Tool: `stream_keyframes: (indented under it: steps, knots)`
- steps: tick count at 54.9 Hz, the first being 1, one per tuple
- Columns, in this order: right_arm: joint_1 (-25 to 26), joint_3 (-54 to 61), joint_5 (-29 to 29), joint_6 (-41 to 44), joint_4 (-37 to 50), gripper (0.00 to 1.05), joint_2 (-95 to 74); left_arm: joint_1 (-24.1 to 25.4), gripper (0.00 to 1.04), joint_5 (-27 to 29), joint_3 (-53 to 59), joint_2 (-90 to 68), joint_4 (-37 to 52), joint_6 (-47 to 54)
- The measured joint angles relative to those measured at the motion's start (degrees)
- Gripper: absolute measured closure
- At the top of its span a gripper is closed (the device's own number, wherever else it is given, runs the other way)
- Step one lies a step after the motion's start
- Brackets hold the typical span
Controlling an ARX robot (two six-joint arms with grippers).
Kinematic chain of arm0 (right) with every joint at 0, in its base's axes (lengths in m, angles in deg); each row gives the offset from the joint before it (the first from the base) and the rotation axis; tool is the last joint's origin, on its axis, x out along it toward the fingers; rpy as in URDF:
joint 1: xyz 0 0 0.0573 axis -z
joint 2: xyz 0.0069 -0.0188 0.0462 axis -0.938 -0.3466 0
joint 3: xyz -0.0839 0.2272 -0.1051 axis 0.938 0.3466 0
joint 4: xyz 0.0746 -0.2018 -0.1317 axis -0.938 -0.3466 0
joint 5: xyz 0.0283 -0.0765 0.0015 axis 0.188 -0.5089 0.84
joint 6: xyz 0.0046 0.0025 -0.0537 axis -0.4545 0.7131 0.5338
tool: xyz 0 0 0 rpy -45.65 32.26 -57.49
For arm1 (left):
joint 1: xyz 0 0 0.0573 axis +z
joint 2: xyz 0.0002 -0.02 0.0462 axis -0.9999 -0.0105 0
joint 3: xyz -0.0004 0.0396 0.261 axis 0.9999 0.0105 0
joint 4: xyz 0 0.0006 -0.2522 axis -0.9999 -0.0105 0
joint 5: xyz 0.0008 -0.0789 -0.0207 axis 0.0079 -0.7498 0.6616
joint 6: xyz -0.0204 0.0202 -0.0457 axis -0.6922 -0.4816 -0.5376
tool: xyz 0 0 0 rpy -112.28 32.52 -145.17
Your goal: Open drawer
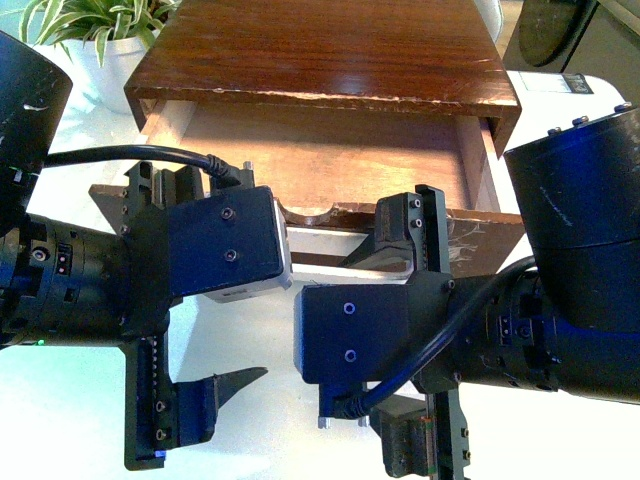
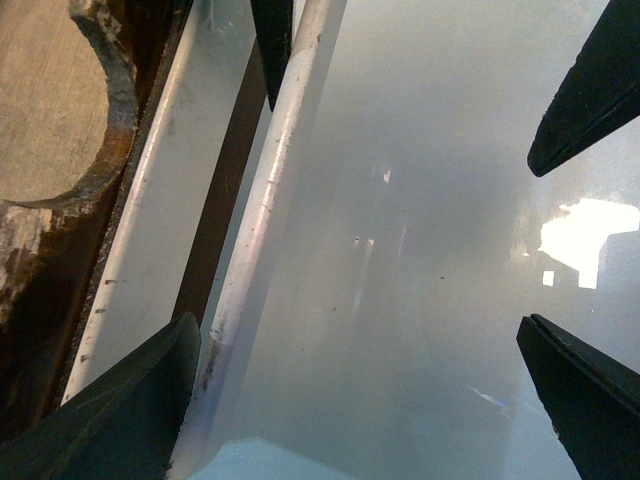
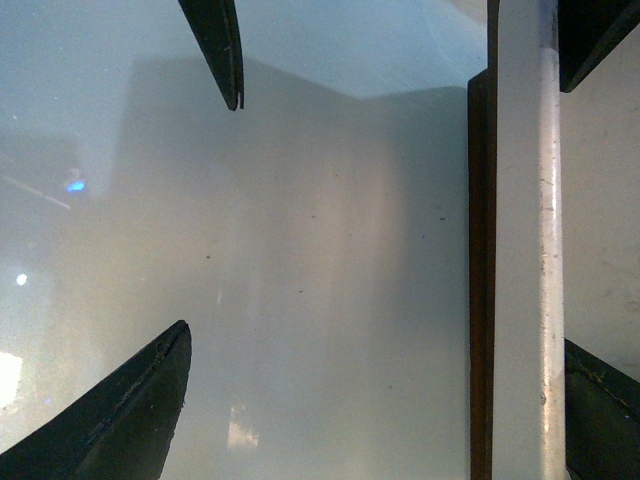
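Left gripper (image 2: 355, 330) is spread wide, one finger (image 2: 130, 410) tucked against the white bar handle (image 2: 265, 210) at frame left. Right gripper (image 3: 378, 335) gapes likewise, the handle at its frame right. Both are probably hooking, not pinching. The drawer (image 1: 480, 228), upper centre, stands partly out.

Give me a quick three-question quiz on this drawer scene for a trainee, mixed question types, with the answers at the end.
1. True or false: the wide dark-brown wooden drawer is fully shut.
2. Pick one. In the right wrist view, the long white bar handle is: A) clamped between shut jaws; B) close beside one finger of the wide-open right gripper; C) out of sight.
3. Fill in: the top edge of the drawer's front has a half-round ____ cut into it.

Key: 1 false, its pale inside shows. 2 B. 3 notch.
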Motion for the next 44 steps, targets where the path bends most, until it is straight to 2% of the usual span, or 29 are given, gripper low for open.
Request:
stream_keyframes:
  steps: [28,44]
  knots:
    - [3.3,3.8,1.4,-0.4,0.0,0.09,9.1,1.7,0.08,-1.7,0.7,5.3,-1.6,-2.6]
    - [10.1,8.0,3.3,-2.3,-2.1,0.09,19.1,7.1,0.08,-5.8,0.7,11.5,-4.5,-5.9]
